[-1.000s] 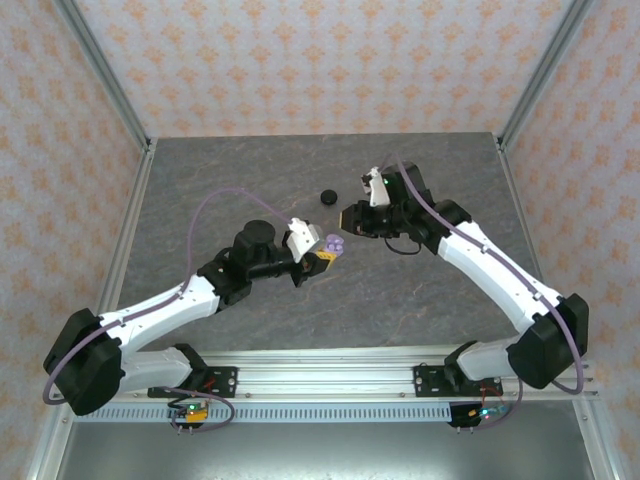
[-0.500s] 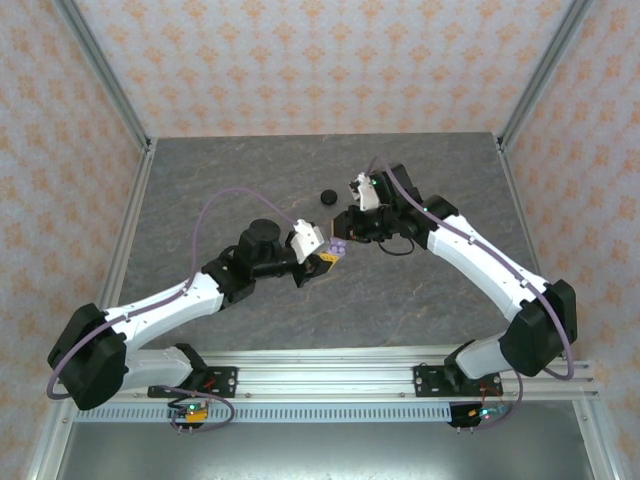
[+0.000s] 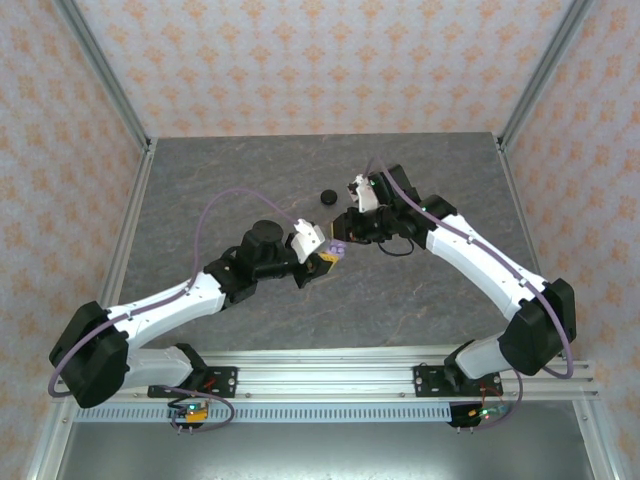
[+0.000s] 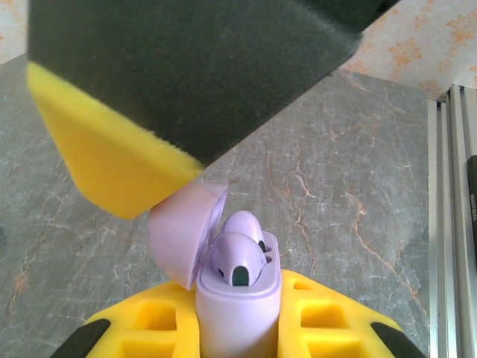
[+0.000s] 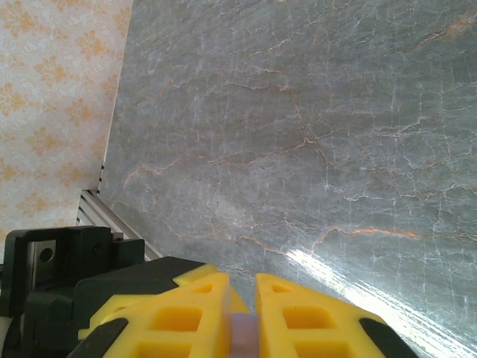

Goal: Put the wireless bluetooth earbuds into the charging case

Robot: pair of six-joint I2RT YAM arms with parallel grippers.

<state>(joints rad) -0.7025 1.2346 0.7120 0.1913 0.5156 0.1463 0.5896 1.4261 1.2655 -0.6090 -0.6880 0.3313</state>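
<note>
Grey marbled tabletop (image 3: 250, 170) fills the middle of the overhead view, fenced by orange-patterned wallpaper (image 3: 300, 60) and aluminium posts (image 3: 105, 75). Near the centre of that view the two arms come close together. The left gripper (image 3: 326, 257) is clamped on a lilac charging case (image 4: 238, 313), which stands upright between its yellow fingers (image 4: 320, 313) at the bottom of the left wrist view. The lid (image 4: 179, 239) hangs open to the left, and two lilac earbuds (image 4: 237, 257) sit in the case. The right gripper (image 3: 347, 225) is just up and right of the case in the overhead view. Its yellow pad (image 4: 112, 164) touches the lid. Its jaws stand narrow, with a thin pale lilac piece (image 5: 240, 332) between them; whether that is the lid cannot be told. A small black object (image 3: 325, 196) lies on the tabletop above both grippers, apart from them.
</note>
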